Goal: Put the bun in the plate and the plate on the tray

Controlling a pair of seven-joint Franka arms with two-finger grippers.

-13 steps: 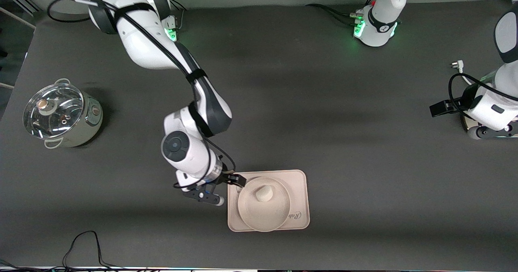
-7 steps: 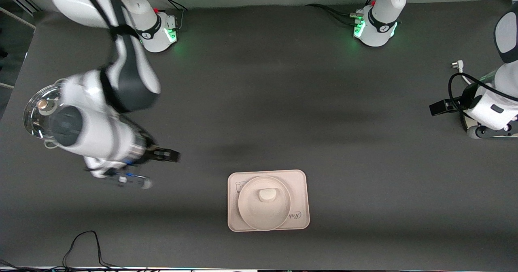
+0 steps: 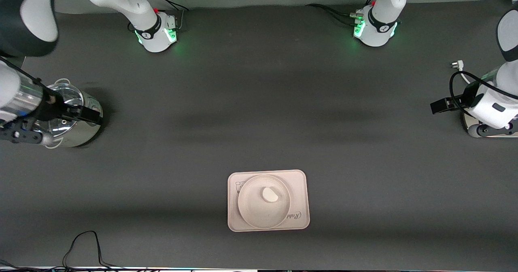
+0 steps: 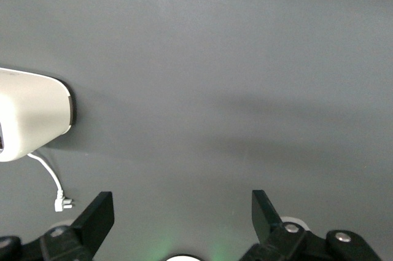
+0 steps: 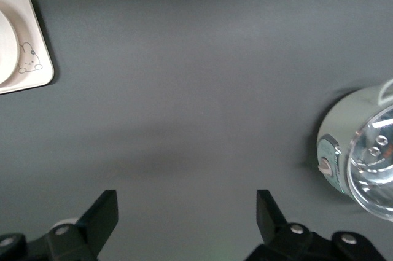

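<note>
dark table (image 3: 283,114), tray (image 3: 301,187), lidded pot (image 3: 83,128)

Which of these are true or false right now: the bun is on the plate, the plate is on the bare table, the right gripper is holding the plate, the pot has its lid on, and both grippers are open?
1. The bun lies on the plate. True.
2. The plate sits on the bare table. False: it rests on the tray.
3. The right gripper holds the plate. False: it is empty, up over the pot at the right arm's end of the table.
4. The pot has its glass lid on. True.
5. Both grippers are open. True: the left gripper also stands open, waiting at the left arm's end.
</note>
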